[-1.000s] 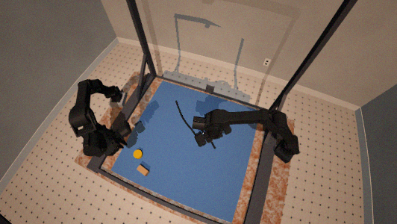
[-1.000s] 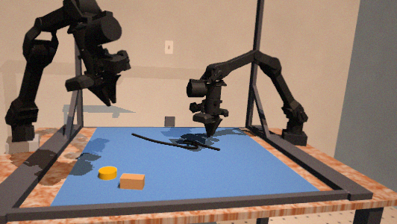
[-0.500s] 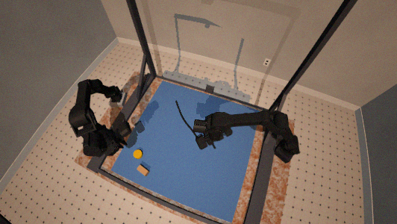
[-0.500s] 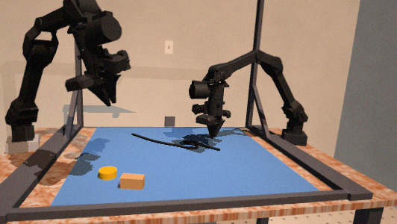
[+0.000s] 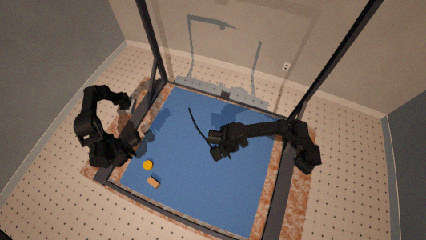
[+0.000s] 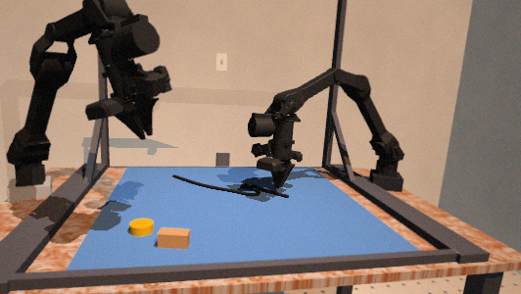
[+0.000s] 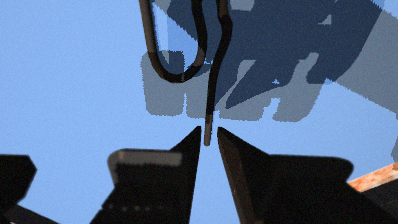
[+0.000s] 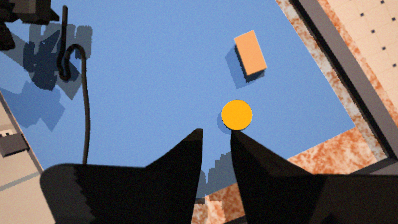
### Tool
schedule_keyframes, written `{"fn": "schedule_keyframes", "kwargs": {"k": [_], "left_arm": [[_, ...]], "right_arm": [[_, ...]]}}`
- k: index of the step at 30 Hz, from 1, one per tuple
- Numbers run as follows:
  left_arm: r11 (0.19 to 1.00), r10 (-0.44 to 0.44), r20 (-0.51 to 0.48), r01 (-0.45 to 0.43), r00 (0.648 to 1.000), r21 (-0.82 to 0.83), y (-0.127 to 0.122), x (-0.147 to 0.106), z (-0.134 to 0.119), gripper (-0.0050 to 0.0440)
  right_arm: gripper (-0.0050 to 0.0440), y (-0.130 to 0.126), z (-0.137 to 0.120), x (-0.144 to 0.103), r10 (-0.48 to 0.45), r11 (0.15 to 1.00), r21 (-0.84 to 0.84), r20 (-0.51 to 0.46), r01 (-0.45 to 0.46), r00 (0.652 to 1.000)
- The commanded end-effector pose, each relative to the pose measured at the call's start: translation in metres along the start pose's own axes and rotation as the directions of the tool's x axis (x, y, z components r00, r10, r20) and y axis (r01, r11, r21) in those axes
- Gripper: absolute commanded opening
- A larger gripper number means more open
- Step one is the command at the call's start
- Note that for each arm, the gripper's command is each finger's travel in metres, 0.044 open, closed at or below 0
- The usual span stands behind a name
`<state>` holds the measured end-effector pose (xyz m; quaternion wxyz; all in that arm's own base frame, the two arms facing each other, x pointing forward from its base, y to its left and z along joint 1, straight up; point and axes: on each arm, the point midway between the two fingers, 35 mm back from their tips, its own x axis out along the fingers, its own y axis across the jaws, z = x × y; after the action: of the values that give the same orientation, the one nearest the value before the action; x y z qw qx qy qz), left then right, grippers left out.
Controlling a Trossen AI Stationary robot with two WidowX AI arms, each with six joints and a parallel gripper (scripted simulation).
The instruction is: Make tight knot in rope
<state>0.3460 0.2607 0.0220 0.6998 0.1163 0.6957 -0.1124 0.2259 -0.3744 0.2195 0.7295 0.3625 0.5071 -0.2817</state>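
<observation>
From where I stand, the rope [image 5: 194,120] [image 6: 206,186] [image 7: 212,85] [image 8: 88,110] lies on the blue mat [image 5: 208,192] [image 6: 294,225] [image 7: 60,65] [image 8: 165,65] covering the middle of the table [image 5: 296,208] [image 6: 455,230] [image 7: 375,176] [image 8: 330,150], bent back on itself in tight curves (no tightened knot that I can see), with one long tail trailing off. The left pincer [image 5: 230,157] [image 6: 278,186] [image 7: 209,130] points down over the bends; its fingers are parted by a narrow gap, gripping nothing. In its own wrist view, a rope end shows in line with that gap, though I can't tell whether metal and rope touch. The right pincer [image 5: 134,155] [image 6: 148,137] [image 8: 216,135] hangs well above the table, away from the rope, also slightly parted and without a load. Near that side, a yellow disc [image 5: 147,165] [image 6: 141,227] [image 8: 236,115] and an orange block [image 5: 153,182] [image 6: 173,238] [image 8: 251,53] sit near each other (bright little neighbours), apart from the rope.
</observation>
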Motion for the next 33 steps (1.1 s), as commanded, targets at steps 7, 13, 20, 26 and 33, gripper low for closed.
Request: {"fn": "schedule_keyframes", "kwargs": {"k": [7, 13, 20, 26, 33], "left_arm": [[1.0, 0.023, 0.015, -0.023, 1.0, 0.003, 0.003, 0.001, 0.002, 0.0085], [1.0, 0.023, 0.015, -0.023, 1.0, 0.003, 0.003, 0.008, 0.002, 0.0085], [1.0, 0.023, 0.015, -0.023, 1.0, 0.003, 0.003, 0.011, 0.002, 0.0085], [1.0, 0.023, 0.015, -0.023, 1.0, 0.003, 0.003, 0.011, 0.002, 0.0085], [1.0, 0.023, 0.015, -0.023, 1.0, 0.003, 0.003, 0.011, 0.002, 0.0037]], "right_arm": [[0.0085, 0.004, 0.001, -0.013, 0.0, 1.0, -0.015, 0.032, 0.001, 0.999], [0.0085, 0.004, 0.001, -0.013, 0.0, 1.0, -0.015, 0.032, 0.001, 0.999], [0.0085, 0.004, 0.001, -0.013, 0.0, 1.0, -0.015, 0.032, 0.001, 0.999], [0.0085, 0.004, 0.001, -0.013, 0.0, 1.0, -0.015, 0.032, 0.001, 0.999], [0.0085, 0.004, 0.001, -0.013, 0.0, 1.0, -0.015, 0.032, 0.001, 0.999]]}}
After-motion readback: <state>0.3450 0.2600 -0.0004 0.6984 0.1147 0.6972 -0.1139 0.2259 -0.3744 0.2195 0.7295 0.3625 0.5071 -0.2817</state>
